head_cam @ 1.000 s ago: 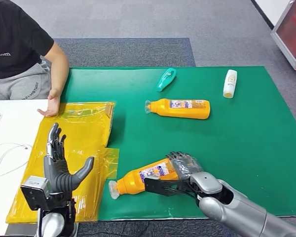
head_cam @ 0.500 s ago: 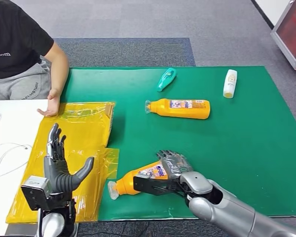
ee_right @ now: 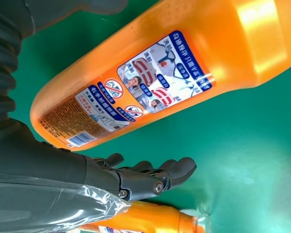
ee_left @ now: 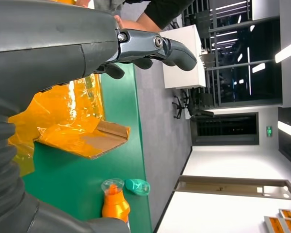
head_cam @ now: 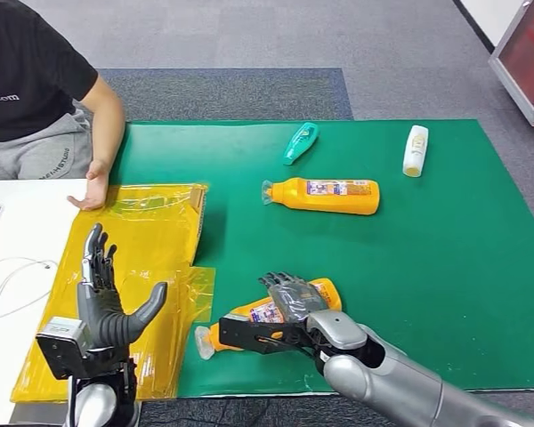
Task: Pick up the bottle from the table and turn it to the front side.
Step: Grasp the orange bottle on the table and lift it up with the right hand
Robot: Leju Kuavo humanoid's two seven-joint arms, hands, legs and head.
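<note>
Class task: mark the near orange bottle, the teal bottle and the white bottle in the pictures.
Near orange bottle (head_cam: 326, 291): head view, on its base end.
Teal bottle (head_cam: 301, 142): head view, on its body.
White bottle (head_cam: 416, 149): head view, on its body.

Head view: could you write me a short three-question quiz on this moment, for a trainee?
1. True or false: the left robot hand holds a bottle.
2. What lies under the right robot hand? A: a folded towel. B: the near orange bottle. C: a cup.
3. How many orange bottles lie on the green mat?

Key: 1 false, it is raised with fingers spread and holds nothing. 2 B. 3 two, the near one and the far orange bottle.
</note>
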